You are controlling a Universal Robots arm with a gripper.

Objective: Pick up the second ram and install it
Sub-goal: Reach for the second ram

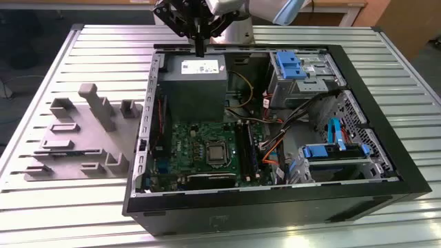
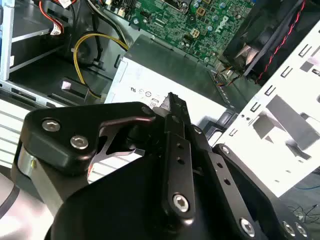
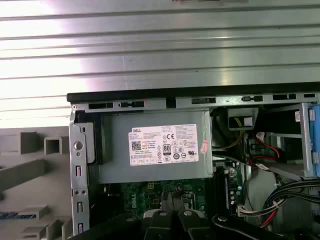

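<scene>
My gripper (image 1: 200, 50) hangs above the far edge of the open computer case (image 1: 386, 155), over the grey power supply (image 1: 193, 70). Its black fingers (image 3: 174, 196) stand pressed together, shut, with nothing between them. In the second wrist view the fingertips (image 2: 173, 102) point at the power supply's label. A thin blue-green strip, which looks like the second ram (image 3: 7, 215), lies in a slot of the grey moulded tray (image 1: 76, 170), far from the gripper; in the exterior view it is a thin dark line (image 1: 69, 153). The black memory slots (image 1: 245, 150) sit beside the processor socket on the green motherboard (image 1: 186, 142).
The tray with upright blocks stands on the slatted metal table (image 1: 82, 46) at the exterior view's left of the case. Inside the case are loose cables (image 1: 276, 139), blue drive brackets (image 1: 288, 64) and a drive cage (image 1: 337, 155). A fan (image 2: 260, 40) sits by the case wall.
</scene>
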